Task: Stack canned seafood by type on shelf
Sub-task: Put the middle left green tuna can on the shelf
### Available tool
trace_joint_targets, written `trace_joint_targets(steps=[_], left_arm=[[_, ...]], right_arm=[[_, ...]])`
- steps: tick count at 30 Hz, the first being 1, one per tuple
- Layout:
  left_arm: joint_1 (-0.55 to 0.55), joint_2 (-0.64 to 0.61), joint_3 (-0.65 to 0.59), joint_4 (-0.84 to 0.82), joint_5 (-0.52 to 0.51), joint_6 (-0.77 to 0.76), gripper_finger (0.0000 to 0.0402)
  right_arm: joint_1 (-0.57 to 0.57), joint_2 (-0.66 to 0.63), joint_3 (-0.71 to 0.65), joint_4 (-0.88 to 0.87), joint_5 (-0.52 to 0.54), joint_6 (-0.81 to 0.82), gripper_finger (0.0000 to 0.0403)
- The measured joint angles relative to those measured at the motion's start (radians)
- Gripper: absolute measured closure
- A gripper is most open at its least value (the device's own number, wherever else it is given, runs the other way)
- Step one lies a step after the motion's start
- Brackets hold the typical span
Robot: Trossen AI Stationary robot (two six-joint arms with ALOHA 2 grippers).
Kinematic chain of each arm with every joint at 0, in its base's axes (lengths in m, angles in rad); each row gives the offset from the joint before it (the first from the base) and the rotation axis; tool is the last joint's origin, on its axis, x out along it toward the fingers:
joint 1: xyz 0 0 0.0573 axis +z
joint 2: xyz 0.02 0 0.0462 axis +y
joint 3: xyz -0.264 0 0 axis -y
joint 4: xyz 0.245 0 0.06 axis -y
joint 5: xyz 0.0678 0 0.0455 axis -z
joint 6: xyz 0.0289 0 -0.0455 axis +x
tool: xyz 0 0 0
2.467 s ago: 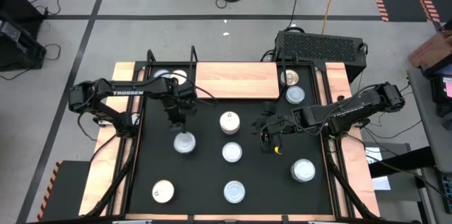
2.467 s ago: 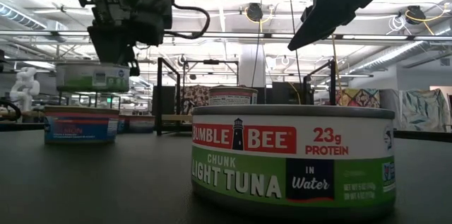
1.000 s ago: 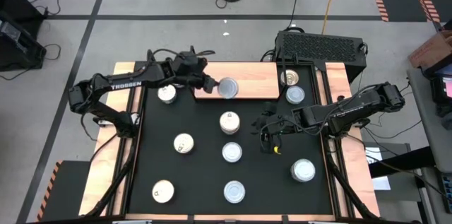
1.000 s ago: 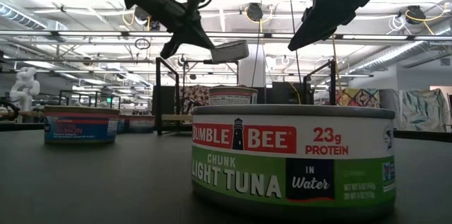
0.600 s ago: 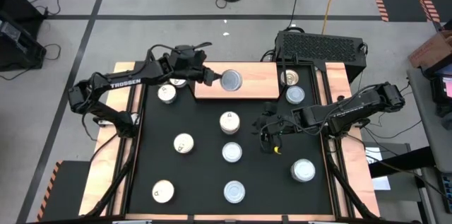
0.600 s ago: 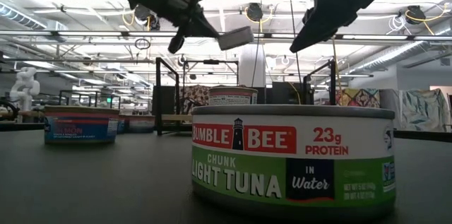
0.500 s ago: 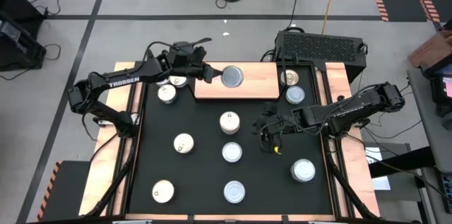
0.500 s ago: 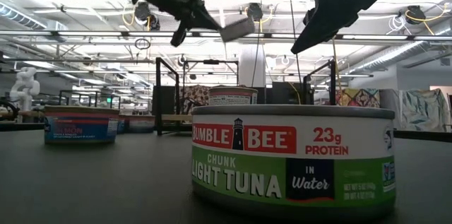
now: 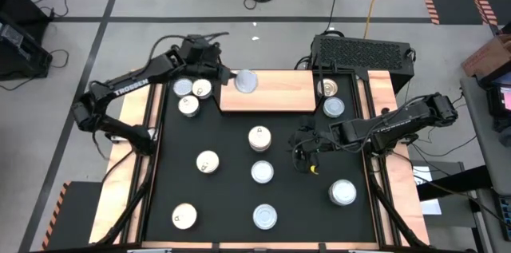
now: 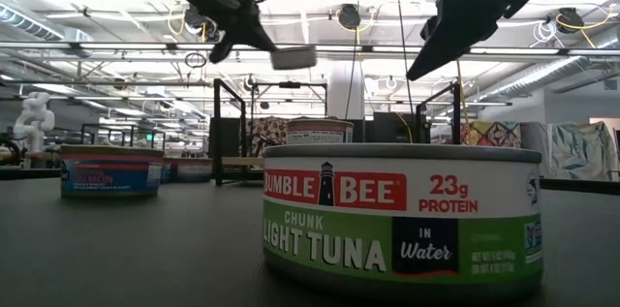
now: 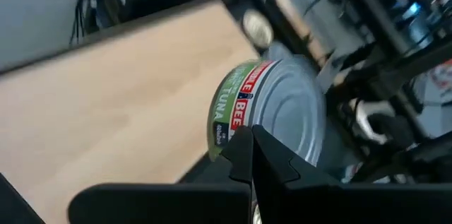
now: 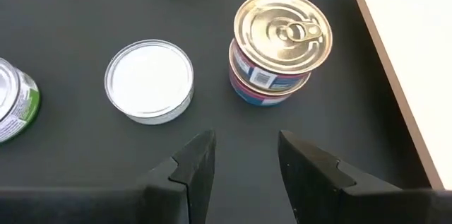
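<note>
My left gripper is shut on a green-labelled tuna tin, held in the air over the far left corner of the light wooden shelf board. The low view shows that tin high above the table. My right gripper hovers open over the black tabletop, right of a stack of two tins with a goldish top. A white-topped tin rests on its base beside the stack. My left gripper pinches the tuna tin between its two fingers, at their free ends. The fingers slant down from the table's left side. A dark finger crosses the tin's silver flat end, and the second finger is hidden. The tin is lifted clear and nearly level.
Loose tins stand on the black tabletop. Three tins cluster left of the board, two to its right. A black ribbed box sits beyond the far right corner. A large tuna tin fills the low view.
My left gripper has carried the tuna tin from above a salmon tin on the black tabletop toward the board's far edge, then toward the left, and a little upward. The tin was tilted and now hangs nearly level. The right arm has kept still.
</note>
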Motion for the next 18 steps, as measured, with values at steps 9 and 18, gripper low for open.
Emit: trace_joint_targets(steps=[9, 18], left_arm=[[0.188, -0.178, -0.014, -0.174, 0.032, 0.09, 0.0402], [0.397, -0.247, -0.014, -0.334, 0.067, 0.18, 0.0402]], right_arm=[[0.055, 0.0, 0.0, 0.001, 0.0, 0.028, 0.0255], [0.092, 0.0, 0.0, 0.002, 0.0, 0.056, 0.0255]])
